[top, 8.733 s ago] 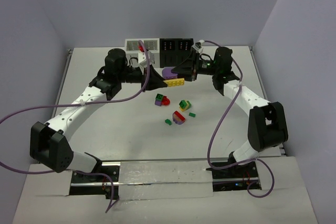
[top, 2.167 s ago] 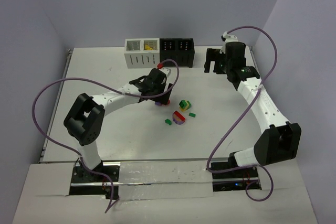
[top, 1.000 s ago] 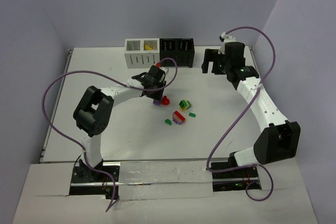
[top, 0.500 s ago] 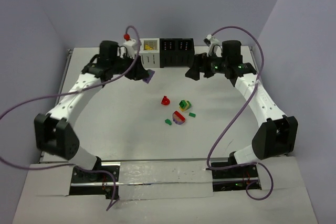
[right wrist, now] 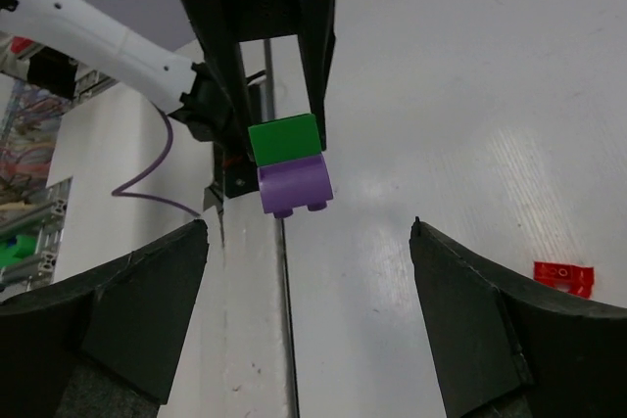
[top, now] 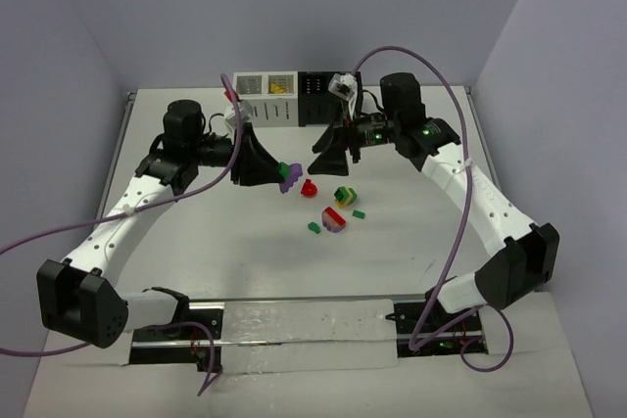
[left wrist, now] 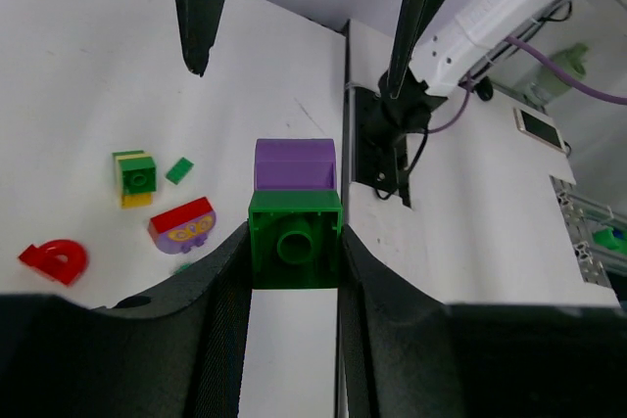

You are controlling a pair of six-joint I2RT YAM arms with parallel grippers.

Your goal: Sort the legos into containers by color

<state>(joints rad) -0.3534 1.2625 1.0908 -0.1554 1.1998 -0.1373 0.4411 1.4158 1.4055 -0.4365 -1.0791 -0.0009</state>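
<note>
My left gripper (top: 275, 171) (left wrist: 294, 231) is shut on a green lego (left wrist: 294, 240) with a purple lego (left wrist: 294, 165) stuck to its far end, held above the table. My right gripper (top: 322, 164) (right wrist: 309, 225) faces it, open, its fingers (left wrist: 201, 7) a little beyond the purple end (right wrist: 292, 188) without touching. On the table lie a red lego (top: 310, 187), a green-yellow stack (top: 343, 195), a red-purple stack (top: 334, 219) and two small green pieces (top: 359, 213). The white container (top: 266, 85) and black container (top: 318, 83) stand at the back.
The right arm's purple cable (top: 431, 232) loops over the table's right side. Grey walls enclose the table on the left, back and right. The left arm's cable (top: 29, 232) hangs off the left edge.
Both grippers have swung away from the bins toward the table's middle and now face each other. The left gripper still holds the green-purple stack that it lifted from beside the red lego.
</note>
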